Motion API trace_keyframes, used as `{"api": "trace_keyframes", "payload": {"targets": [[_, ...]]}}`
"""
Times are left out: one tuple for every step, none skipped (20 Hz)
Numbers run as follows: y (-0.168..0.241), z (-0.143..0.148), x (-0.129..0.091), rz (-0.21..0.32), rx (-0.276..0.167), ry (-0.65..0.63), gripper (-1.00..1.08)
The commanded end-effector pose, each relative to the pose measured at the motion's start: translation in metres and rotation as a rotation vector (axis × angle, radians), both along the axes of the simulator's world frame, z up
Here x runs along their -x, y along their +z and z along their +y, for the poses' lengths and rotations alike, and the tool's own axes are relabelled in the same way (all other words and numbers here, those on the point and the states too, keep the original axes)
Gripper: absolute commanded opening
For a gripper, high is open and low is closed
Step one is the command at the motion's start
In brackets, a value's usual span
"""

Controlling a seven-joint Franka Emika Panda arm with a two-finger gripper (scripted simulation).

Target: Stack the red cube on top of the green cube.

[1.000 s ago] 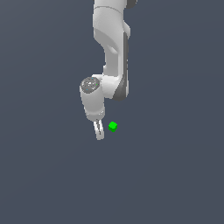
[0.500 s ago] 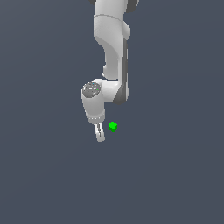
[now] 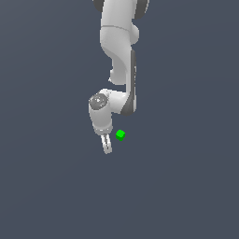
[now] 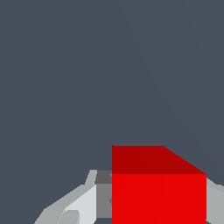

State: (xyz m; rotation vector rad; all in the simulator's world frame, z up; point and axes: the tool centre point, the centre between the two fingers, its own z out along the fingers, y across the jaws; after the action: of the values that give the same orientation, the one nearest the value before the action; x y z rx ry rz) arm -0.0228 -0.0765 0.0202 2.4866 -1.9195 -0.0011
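Wrist view, closest in: the red cube [image 4: 158,186] fills the space between the two pale fingers [image 4: 78,203], one finger showing on each flank of it, so the claw [image 3: 107,148] reads as closed down to cube width with the red cube in its grip; whether the pads press it firmly cannot be told for certain, but nothing else supports it in that picture. Compared with a second ago, the arm has dropped and drawn very slightly toward the exterior view's right, the wrist sitting lower in frame, while the green cube [image 3: 120,135] has not shifted on the counter [image 3: 186,186]. Judgement: the grasp step looks done, and the carry toward the stack is what is in hand. In the exterior view the red cube itself is hidden behind the fingers. Farther out, the green cube lies just beside the claw, off to the exterior view's right and slightly higher in the picture than the fingertips, apart from them, not touching. The claw is not yet over it; height above the counter cannot be read here.
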Motion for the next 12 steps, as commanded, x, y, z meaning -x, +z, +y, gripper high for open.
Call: {"api": "trace_keyframes", "payload": {"targets": [[-0.0004,0.0,-0.0003,-0.001,0.0,0.0,-1.0],[-0.0004,0.0,-0.0003,-0.001,0.0,0.0,-1.0],[-0.0004,0.0,-0.0003,-0.001,0.0,0.0,-1.0],[-0.0004,0.0,-0.0003,-0.001,0.0,0.0,-1.0],[-0.0004,0.0,-0.0003,-0.001,0.0,0.0,-1.0],[-0.0004,0.0,-0.0003,-0.001,0.0,0.0,-1.0],[-0.0004,0.0,-0.0003,-0.001,0.0,0.0,-1.0],[-0.0004,0.0,-0.0003,-0.001,0.0,0.0,-1.0],[0.0,0.0001,-0.0004,-0.001,0.0,0.0,-1.0],[0.0003,0.0001,-0.0004,-0.001,0.0,0.0,-1.0],[0.0012,0.0001,-0.0004,-0.001,0.0,0.0,-1.0],[0.0026,0.0002,-0.0004,-0.001,0.0,0.0,-1.0]]}}
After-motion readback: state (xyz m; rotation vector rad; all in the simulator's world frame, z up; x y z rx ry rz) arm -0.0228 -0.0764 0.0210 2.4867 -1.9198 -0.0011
